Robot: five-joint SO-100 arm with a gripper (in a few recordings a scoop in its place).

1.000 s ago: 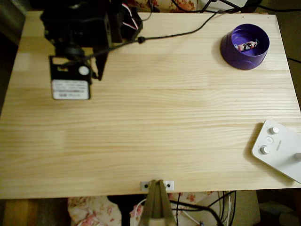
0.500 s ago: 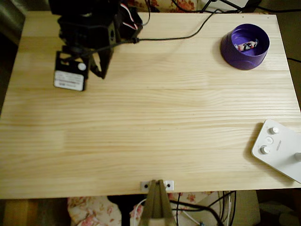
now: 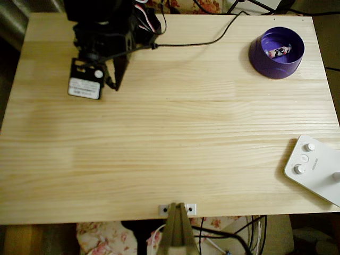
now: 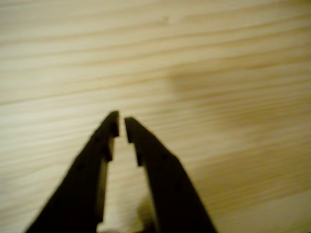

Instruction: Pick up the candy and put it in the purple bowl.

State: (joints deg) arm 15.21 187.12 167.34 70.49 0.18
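pine table (image 3: 175,143), purple bowl (image 3: 264,61), white controller (image 3: 316,170)

You're looking at a home setup — a pine table (image 3: 170,133) over floral fabric (image 3: 101,236), loose cables (image 3: 212,234), a white remote-like controller (image 3: 313,167) at its edge

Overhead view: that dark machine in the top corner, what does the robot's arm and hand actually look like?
The arm is a blocky black body with red and white wires at its top and a black cable trailing across the table. A white label with a round white dot sits on a black block. In the wrist view, the hand is two black tapered fingers with notched tips.
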